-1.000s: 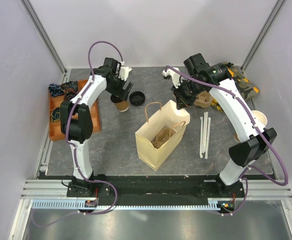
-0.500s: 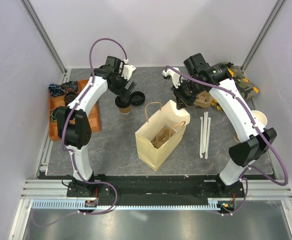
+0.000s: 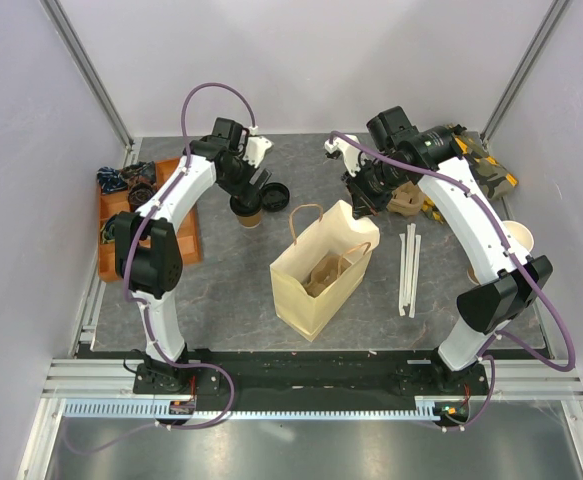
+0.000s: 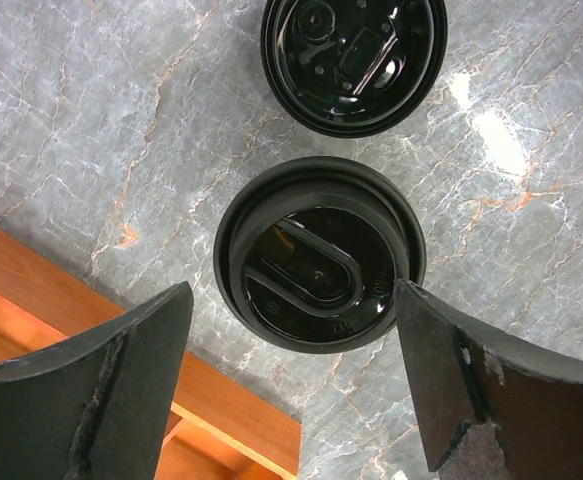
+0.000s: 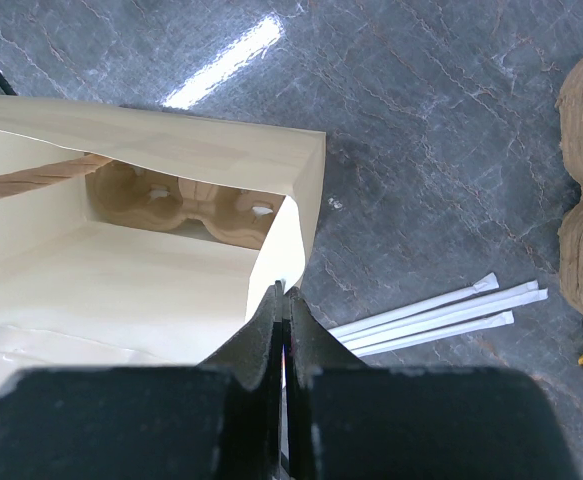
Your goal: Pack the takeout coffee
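I have my left gripper [image 4: 293, 300] spread around the takeout coffee [image 4: 319, 255], loose lid [image 4: 354, 60] at its 12 o'clock. My right gripper [image 5: 284, 300] pinches the paper bag [image 5: 121, 290]'s rim.

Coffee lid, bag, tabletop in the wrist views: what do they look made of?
Takeout coffee lid: black plastic, glossy; sharp highlights, moulded ridges.
Paper bag: tan kraft paper, matte; creased folds, no shine.
Tabletop: grey stone look with orange veins, semi-gloss; lamp glare shows. Stone or laminate, cannot tell.
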`<state>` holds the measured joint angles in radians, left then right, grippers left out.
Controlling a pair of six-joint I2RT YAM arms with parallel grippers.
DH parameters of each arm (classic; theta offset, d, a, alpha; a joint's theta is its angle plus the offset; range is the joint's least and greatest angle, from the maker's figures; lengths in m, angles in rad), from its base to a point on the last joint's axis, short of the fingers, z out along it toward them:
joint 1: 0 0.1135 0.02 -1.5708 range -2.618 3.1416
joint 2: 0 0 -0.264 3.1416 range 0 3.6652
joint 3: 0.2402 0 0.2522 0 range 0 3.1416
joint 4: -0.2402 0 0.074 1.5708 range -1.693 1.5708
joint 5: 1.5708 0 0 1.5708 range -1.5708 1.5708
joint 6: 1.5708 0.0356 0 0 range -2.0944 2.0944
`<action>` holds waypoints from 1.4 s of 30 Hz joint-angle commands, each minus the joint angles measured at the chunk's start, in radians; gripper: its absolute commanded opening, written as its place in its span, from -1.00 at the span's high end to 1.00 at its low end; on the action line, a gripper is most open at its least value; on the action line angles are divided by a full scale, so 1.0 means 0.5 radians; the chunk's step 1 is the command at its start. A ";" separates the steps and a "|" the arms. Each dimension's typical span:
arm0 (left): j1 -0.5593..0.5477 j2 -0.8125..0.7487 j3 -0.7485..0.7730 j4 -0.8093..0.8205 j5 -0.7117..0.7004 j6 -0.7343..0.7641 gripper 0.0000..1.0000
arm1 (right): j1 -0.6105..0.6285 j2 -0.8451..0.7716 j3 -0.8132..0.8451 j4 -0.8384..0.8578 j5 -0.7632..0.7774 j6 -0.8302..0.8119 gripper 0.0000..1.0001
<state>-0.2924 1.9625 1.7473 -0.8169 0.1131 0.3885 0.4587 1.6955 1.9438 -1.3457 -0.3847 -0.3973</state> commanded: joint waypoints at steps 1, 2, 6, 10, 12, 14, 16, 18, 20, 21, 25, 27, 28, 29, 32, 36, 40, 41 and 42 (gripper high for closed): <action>-0.010 -0.026 0.012 0.008 0.050 0.085 -0.73 | 0.000 0.015 0.027 -0.140 -0.001 -0.003 1.00; -0.007 -0.026 0.015 0.008 0.050 0.085 -0.72 | 0.003 0.018 0.027 -0.140 -0.001 0.000 1.00; -0.020 -0.019 0.009 0.008 0.068 0.094 -0.63 | 0.003 0.024 0.030 -0.143 0.002 -0.003 1.00; -0.038 -0.029 0.006 0.005 0.081 0.110 -0.60 | 0.003 0.030 0.036 -0.140 0.006 0.000 1.00; -0.041 -0.038 0.000 0.005 0.078 0.107 -0.62 | 0.003 0.030 0.036 -0.147 0.009 -0.003 1.00; -0.041 -0.038 -0.006 0.002 0.077 0.110 -0.66 | 0.000 0.039 0.039 -0.147 0.002 -0.003 1.00; -0.041 -0.038 -0.016 -0.001 0.074 0.113 -0.68 | 0.003 0.045 0.046 -0.147 -0.001 -0.003 1.00; -0.044 -0.041 -0.025 -0.007 0.074 0.113 -0.68 | 0.003 0.045 0.052 -0.143 -0.001 -0.003 1.00; -0.041 -0.038 -0.019 -0.004 0.074 0.110 -0.68 | 0.000 0.048 0.052 -0.147 -0.004 -0.003 1.00; -0.044 -0.032 -0.022 -0.004 0.077 0.110 -0.68 | 0.000 0.048 0.052 -0.147 -0.004 -0.003 1.00; -0.041 -0.010 -0.025 -0.004 0.078 0.103 -0.67 | 0.003 0.051 0.058 -0.150 -0.004 -0.003 1.00; -0.041 -0.010 -0.028 -0.004 0.081 0.097 -0.65 | 0.003 0.045 0.058 -0.150 -0.004 -0.003 1.00; -0.041 -0.001 -0.028 -0.004 0.081 0.094 -0.65 | 0.003 0.048 0.058 -0.147 -0.004 -0.003 1.00; -0.041 0.002 -0.031 -0.001 0.081 0.097 -0.63 | 0.003 0.045 0.058 -0.150 -0.004 -0.003 1.00; -0.041 0.017 -0.034 0.002 0.075 0.094 -0.62 | 0.003 0.051 0.064 -0.150 -0.007 -0.006 1.00; -0.044 0.036 -0.034 0.017 0.062 0.100 -0.68 | 0.003 0.057 0.064 -0.153 -0.007 -0.009 1.00; -0.044 0.048 -0.031 0.029 0.050 0.100 -0.72 | 0.003 0.054 0.058 -0.156 -0.010 -0.012 1.00; -0.041 0.054 -0.028 0.035 0.047 0.097 -0.71 | 0.003 0.051 0.058 -0.159 -0.007 -0.012 1.00; -0.041 0.057 -0.031 0.042 0.047 0.097 -0.71 | 0.003 0.054 0.058 -0.156 -0.010 -0.012 1.00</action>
<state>-0.3107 1.9762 1.7287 -0.8204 0.1329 0.4110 0.4587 1.7103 1.9457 -1.3464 -0.3859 -0.3973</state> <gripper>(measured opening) 0.854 0.007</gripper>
